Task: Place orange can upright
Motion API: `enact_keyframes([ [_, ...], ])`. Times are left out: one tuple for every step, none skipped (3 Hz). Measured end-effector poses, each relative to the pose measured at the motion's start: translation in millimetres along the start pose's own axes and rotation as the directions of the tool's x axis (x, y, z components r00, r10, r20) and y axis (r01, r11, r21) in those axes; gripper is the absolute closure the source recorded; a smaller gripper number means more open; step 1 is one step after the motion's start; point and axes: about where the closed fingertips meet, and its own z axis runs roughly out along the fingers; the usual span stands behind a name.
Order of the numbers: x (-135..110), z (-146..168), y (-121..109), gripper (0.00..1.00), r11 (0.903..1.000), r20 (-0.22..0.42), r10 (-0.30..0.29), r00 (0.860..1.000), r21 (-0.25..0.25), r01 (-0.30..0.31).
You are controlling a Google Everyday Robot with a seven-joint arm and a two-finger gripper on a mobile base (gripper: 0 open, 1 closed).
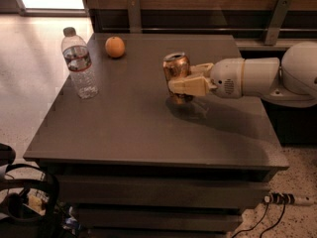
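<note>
The pale beige fingers [190, 86] are pinched on the orange can [176, 73], one across the side of the can that faces the near edge and the other reaching along its far right side. The gripper [179, 78] is above the middle of the worktop [148, 133], a little towards the right and the far edge, reaching in from the right. The can stands close to upright in the grasp, its silver top facing up and leaning slightly to the left. Its lower end is over its own dark shadow; whether it touches the worktop cannot be told.

Behind the fingers, a white rounded wrist widens into the thick white arm [247, 77], which runs out past the right edge of the worktop.

Well apart from the can, a clear water bottle [79, 66] stands upright near the left edge, cap on, with a pale label round its upper half. A round orange fruit [115, 47] lies to the right of the bottle and farther back, close to the far edge, apart from both bottle and can.

The worktop is a dark grey slab on a dark base. Beyond it runs a wood-panelled wall with two metal brackets [278, 14]. On the floor at the near right lies a power strip [285, 199] with cables.
</note>
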Motion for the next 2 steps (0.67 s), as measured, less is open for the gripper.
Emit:
enact_keyframes([
  [20.9,1.2,8.3,1.00,0.9999,0.045,-0.008,0.999,0.006,0.008],
  [38.7,-2.9,13.0,1.00,0.9998,0.065,-0.012,0.998,0.016,0.011],
])
